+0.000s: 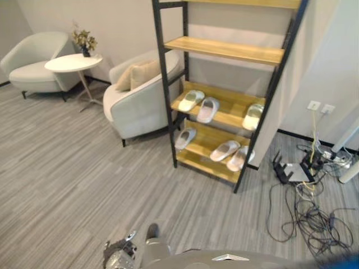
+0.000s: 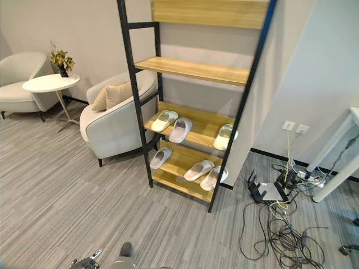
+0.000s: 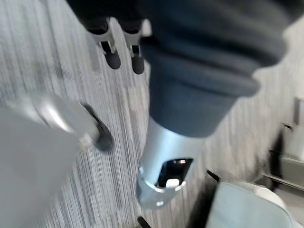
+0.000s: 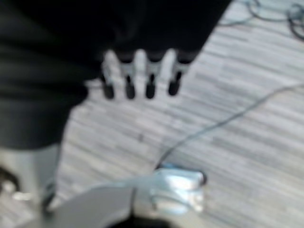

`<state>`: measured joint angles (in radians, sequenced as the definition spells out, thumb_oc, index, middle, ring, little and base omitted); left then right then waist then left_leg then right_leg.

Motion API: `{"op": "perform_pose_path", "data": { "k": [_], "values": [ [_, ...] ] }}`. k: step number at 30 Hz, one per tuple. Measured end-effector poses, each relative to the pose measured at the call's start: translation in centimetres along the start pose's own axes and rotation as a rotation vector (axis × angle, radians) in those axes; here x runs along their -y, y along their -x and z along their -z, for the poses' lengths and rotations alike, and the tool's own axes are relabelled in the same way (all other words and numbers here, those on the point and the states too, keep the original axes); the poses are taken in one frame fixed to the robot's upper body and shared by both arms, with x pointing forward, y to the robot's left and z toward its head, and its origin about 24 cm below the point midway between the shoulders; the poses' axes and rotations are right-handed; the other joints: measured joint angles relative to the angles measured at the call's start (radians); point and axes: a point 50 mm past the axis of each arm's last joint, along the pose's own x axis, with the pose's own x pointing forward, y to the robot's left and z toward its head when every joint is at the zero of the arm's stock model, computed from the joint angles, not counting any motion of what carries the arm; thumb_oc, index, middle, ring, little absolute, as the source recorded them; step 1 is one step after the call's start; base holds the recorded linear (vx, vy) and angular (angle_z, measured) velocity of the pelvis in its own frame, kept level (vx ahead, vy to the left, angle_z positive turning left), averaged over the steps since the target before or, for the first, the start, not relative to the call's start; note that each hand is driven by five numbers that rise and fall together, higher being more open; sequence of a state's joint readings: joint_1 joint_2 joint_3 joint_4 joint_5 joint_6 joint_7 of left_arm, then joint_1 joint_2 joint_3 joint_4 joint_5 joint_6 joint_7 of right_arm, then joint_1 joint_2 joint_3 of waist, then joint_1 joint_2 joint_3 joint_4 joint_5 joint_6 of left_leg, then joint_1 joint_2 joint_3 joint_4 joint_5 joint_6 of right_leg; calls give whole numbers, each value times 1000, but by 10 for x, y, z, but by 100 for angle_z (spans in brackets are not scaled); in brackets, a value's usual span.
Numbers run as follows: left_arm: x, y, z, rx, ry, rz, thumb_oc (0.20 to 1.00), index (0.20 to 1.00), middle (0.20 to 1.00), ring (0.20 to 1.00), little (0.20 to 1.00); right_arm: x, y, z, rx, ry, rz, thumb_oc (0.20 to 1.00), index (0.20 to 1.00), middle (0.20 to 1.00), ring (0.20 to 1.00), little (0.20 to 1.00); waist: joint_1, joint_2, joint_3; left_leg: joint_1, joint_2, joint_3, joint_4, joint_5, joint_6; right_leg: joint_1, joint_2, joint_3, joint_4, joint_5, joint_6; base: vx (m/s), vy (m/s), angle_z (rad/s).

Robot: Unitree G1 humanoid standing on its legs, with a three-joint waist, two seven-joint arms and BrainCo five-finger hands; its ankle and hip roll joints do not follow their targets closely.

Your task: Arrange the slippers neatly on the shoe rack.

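The shoe rack (image 1: 230,51) has a black frame and wooden shelves and stands against the wall, well ahead of me. On its middle shelf lie two pale slippers side by side (image 1: 191,100) (image 1: 208,109), with a third slipper (image 1: 253,116) at the right end. The lower shelf holds one slipper (image 1: 185,138) at the left and a slanted pair (image 1: 225,150) (image 1: 239,158) at the right. My left hand (image 3: 108,40) hangs over the striped floor, fingers straight, holding nothing. My right hand (image 4: 142,66) also hangs over the floor, fingers straight and empty.
A light armchair (image 1: 140,101) with cushions stands just left of the rack. Further left are a round white table (image 1: 73,63) with a plant and a second armchair (image 1: 33,67). A router (image 1: 291,171) and tangled cables (image 1: 308,224) lie on the floor to the right.
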<state>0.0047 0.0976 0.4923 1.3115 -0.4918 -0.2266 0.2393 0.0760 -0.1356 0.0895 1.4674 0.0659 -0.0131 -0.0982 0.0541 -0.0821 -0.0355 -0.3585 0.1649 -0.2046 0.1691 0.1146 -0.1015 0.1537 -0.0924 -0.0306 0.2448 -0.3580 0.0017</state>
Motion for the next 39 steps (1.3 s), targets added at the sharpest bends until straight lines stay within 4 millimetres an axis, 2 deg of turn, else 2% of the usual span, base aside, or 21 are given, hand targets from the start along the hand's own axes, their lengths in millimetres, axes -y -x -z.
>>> {"op": "perform_pose_path", "data": {
  "k": [1, 2, 3, 4, 5, 7, 8, 10, 11, 13, 14, 17, 19, 20, 21, 24, 27, 33, 34, 36, 39],
  "values": [
    [-11, 2, 12, -23, -7, -26, 1000, 1000, 1000, 1000, 1000, 10, -1, 0, -4, 8, 22, 1000, 1000, 1000, 1000, 1000, 12, 18, -3, 54, -2, -5, 2, -43, 49, 42, -7, 32, -12, -16, 48, 415, 419, -77],
    [-18, 4, 22, -51, -20, -37, 1000, 1000, 1000, 1000, 1000, 13, 0, 5, -13, 9, 26, 1000, 1000, 1000, 1000, 1000, 15, 59, -21, 94, -15, 1, -19, -62, 63, 74, -15, 47, -29, -29, 69, 402, 450, -68],
    [-24, 3, 24, -67, -48, -48, 1000, 1000, 1000, 1000, 1000, 9, 0, 12, -34, 6, 16, 1000, 1000, 1000, 1000, 1000, 4, 19, -38, 105, -54, -4, 1, -31, -40, 97, -60, 47, -26, -46, 99, 261, 296, -19],
    [-29, 0, 15, -38, -74, -53, 1000, 1000, 1000, 1000, 1000, -3, 1, 11, -27, -11, -7, 1000, 1000, 1000, 1000, 1000, -8, -26, -58, 113, -107, 22, 5, -46, -23, 91, -111, 20, -9, -25, 105, 437, 545, -5],
    [-18, -2, 2, 2, -122, -14, 1000, 1000, 1000, 1000, 1000, -8, 1, 8, -25, -42, -13, 1000, 1000, 1000, 1000, 1000, -9, -47, -59, 114, -157, 51, 25, -77, 5, 81, -164, 16, 9, 36, 124, 325, 418, -3],
    [-5, -2, -3, 31, -198, 31, 1000, 1000, 1000, 1000, 1000, -6, 0, -2, 3, -124, -7, 1000, 1000, 1000, 1000, 1000, -13, -36, -65, 137, -185, 78, -3, -78, 32, 27, -212, 15, 99, 92, 130, 165, 316, -19],
    [2, -1, -5, 42, -214, 53, 1000, 1000, 1000, 1000, 1000, -7, 0, -4, 9, -134, -7, 1000, 1000, 1000, 1000, 1000, -15, -19, -71, 167, -191, 90, -33, -67, 44, 2, -227, 19, 141, 82, 156, 137, 337, -25],
    [10, -1, -12, 95, -223, 86, 1000, 1000, 1000, 1000, 1000, -6, 0, -12, 45, -146, -3, 1000, 1000, 1000, 1000, 1000, -7, -7, -88, 198, -216, 158, -39, -99, 86, -50, -271, 17, 159, 160, 193, 188, 351, -67],
    [10, -1, -15, 109, -236, 91, 1000, 1000, 1000, 1000, 1000, -8, 0, -12, 47, -158, -1, 1000, 1000, 1000, 1000, 1000, -13, -6, -92, 210, -223, 168, -54, -100, 88, -49, -284, 14, 169, 164, 199, 183, 281, -62],
    [29, 2, -26, 158, -223, 148, 1000, 1000, 1000, 1000, 1000, -7, 0, -16, 73, -170, 11, 1000, 1000, 1000, 1000, 1000, -34, -1, -98, 246, -226, 166, -91, -113, 128, -70, -267, -10, 182, 172, 201, 197, 232, -24],
    [37, 4, -27, 167, -213, 169, 1000, 1000, 1000, 1000, 1000, -6, 0, -19, 80, -171, 15, 1000, 1000, 1000, 1000, 1000, -42, 5, -100, 265, -211, 164, -116, -107, 136, -78, -225, -1, 174, 118, 179, 264, 257, -23],
    [55, 10, -21, 154, -210, 225, 1000, 1000, 1000, 1000, 1000, -4, 1, -26, 111, -168, 27, 1000, 1000, 1000, 1000, 1000, -66, 21, -104, 285, -176, 166, -143, -103, 129, -111, -124, 6, 97, 81, 115, 132, 104, -13],
    [66, 15, -13, 143, -224, 278, 1000, 1000, 1000, 1000, 1000, 0, 2, -45, 178, -151, 48, 1000, 1000, 1000, 1000, 1000, -86, 47, -100, 268, -131, 170, -155, -87, 110, -148, -66, -20, -63, 108, 97, 90, 60, -11],
    [66, 17, -7, 124, -228, 283, 1000, 1000, 1000, 1000, 1000, 3, 2, -48, 195, -150, 60, 1000, 1000, 1000, 1000, 1000, -103, 65, -102, 273, -114, 161, -170, -63, 81, -104, -46, -52, -130, 161, 94, 9, 40, 12],
    [70, 19, 0, 102, -238, 301, 1000, 1000, 1000, 1000, 1000, 3, 3, -53, 218, -155, 62, 1000, 1000, 1000, 1000, 1000, -107, 66, -94, 280, -107, 164, -174, -40, 104, -88, -33, -67, -151, 170, 92, 33, 60, 24],
    [71, 23, 13, 59, -236, 310, 1000, 1000, 1000, 1000, 1000, 16, 4, -66, 277, -125, 104, 1000, 1000, 1000, 1000, 1000, -99, 81, -75, 286, -107, 167, -156, -13, 117, -83, -34, -76, -120, 152, 88, 63, 53, 9],
    [54, 19, 13, 74, -241, 281, 1000, 1000, 1000, 1000, 1000, 9, 8, -60, 354, -67, 100, 1000, 1000, 1000, 1000, 1000, -113, 87, -73, 313, -115, 177, -161, 2, 83, -65, -40, -77, -85, 109, 68, -41, 4, 21],
    [35, 15, 18, 47, -241, 233, 1000, 1000, 1000, 1000, 1000, -8, 34, -84, 687, 90, -7, 1000, 1000, 1000, 1000, 1000, -135, 84, -74, 315, -118, 217, -190, -24, 85, -128, -51, -63, 13, 63, 76, -39, 58, -5],
    [42, 17, 29, -4, -351, 258, 1000, 1000, 1000, 1000, 1000, -14, 40, -127, 770, 152, -25, 1000, 1000, 1000, 1000, 1000, -147, 84, -68, 315, -120, 249, -204, -33, 73, -164, -53, -40, 49, 63, 82, 2, -38, -37],
    [42, 16, 23, 3, -214, 231, 1000, 1000, 1000, 1000, 1000, -21, 70, -161, 1000, 92, -41, 1000, 1000, 1000, 1000, 1000, -157, 87, -75, 321, -129, 251, -213, -28, 58, -184, -69, -20, 84, 49, 94, -2, -60, -13],
    [9, 6, 11, 27, -119, 128, 1000, 1000, 1000, 1000, 1000, -8, 112, -148, 1128, 143, 35, 1000, 1000, 1000, 1000, 1000, -148, 56, -109, 349, -142, 253, -253, -37, 54, -186, -85, -22, 109, 19, 103, 1, -23, 2]
  ]
}}
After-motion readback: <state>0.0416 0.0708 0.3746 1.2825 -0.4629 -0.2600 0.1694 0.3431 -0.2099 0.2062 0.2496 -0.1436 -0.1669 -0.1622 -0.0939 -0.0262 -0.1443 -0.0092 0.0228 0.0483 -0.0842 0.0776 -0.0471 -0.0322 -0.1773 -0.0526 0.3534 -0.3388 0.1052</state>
